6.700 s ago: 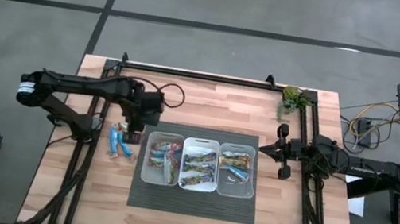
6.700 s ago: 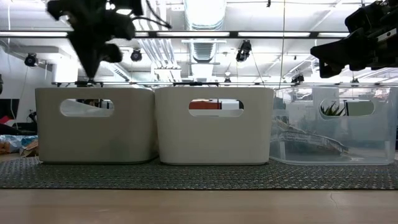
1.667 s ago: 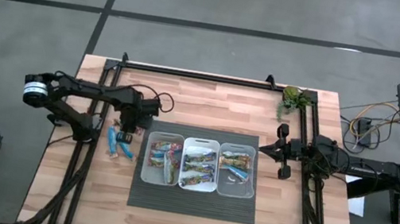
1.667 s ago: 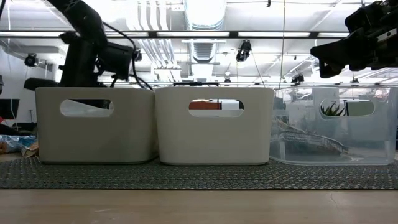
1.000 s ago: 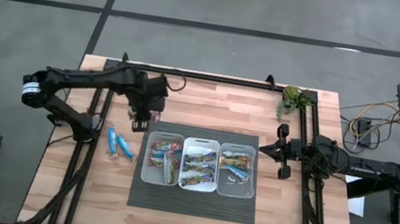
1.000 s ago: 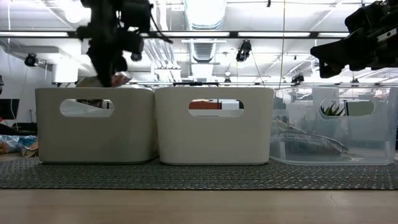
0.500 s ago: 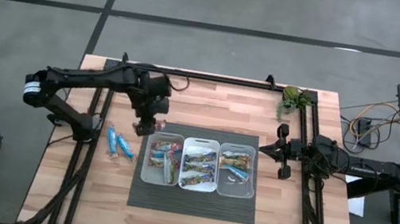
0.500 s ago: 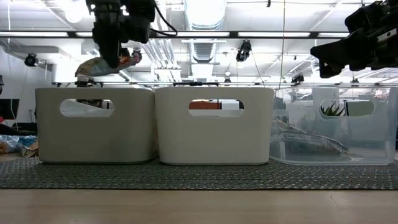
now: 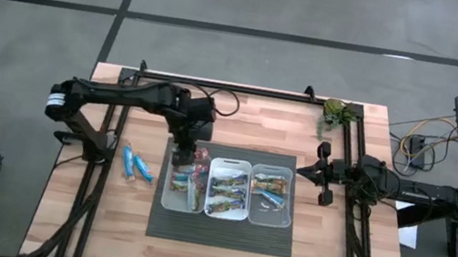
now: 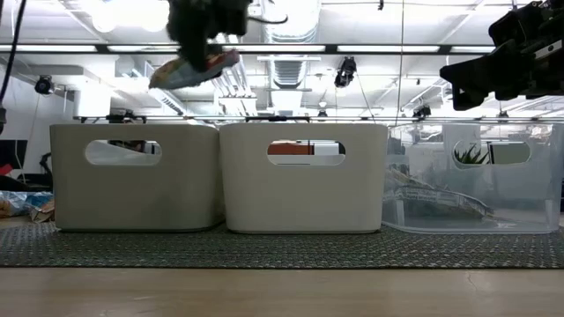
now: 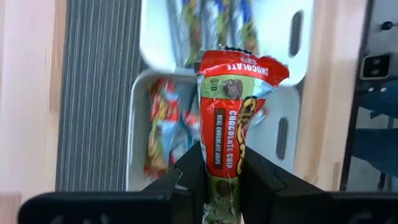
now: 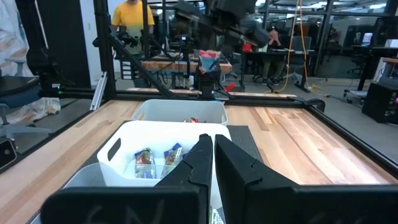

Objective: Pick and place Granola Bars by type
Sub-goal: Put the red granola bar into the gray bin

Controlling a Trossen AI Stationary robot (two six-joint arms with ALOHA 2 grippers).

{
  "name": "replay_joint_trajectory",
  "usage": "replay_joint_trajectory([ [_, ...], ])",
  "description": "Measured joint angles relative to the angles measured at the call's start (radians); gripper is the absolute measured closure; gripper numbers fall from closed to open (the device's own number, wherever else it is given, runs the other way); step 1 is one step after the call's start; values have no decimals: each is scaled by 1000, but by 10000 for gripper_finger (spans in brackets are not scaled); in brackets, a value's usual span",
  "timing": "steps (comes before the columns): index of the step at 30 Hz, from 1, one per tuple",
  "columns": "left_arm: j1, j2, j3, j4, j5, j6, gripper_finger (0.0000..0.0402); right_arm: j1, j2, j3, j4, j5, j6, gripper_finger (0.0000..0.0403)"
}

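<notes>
The left gripper [image 11: 219,171] is clamped on the lower end of a red-wrapped bar [image 11: 231,106], its fingers pinching the wrapper from both sides while the rest of the bar juts out free ahead of them. In the high view that gripper [image 9: 186,151] sits left of centre in the frame, over the far end of the left bin [image 9: 167,194]. In the low view the bar [image 10: 196,67] hangs tilted near the top left, well above the bin rims.

The bar looks light and thin. Its foil wrapper is probably slick and crinkly, and the crimped end is soft, so a grip there may let it droop or swing. Taking it across the stiffer middle would likely hold truer.

The left bin already holds red-marked bars [image 11: 163,127], the middle bin [image 9: 232,162] a row of matching bars. Two blue bars [image 9: 134,165] lie on the table [image 9: 249,118], left of the bins.

The right gripper [image 12: 210,149] is shut and empty, parked at the right of the high view [image 9: 321,173], beside the right bin [image 9: 292,194].
</notes>
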Motion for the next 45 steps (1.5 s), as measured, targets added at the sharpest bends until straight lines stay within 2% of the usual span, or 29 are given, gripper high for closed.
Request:
replay_joint_trajectory([
  [8, -68, 91, 134, -2, 0, -16, 346, 0, 0, 0, 0, 0, 0, 394],
  [24, -171, 170, 136, -8, 0, -131, 346, 0, 0, 0, 0, 0, 0, 394],
  [34, -215, 182, 47, 42, 0, -209, 346, 0, 0, 0, 0, 0, 0, 394],
  [45, -220, 177, -21, 55, 2, -226, 346, 0, 0, 0, 0, 0, 0, 394],
])
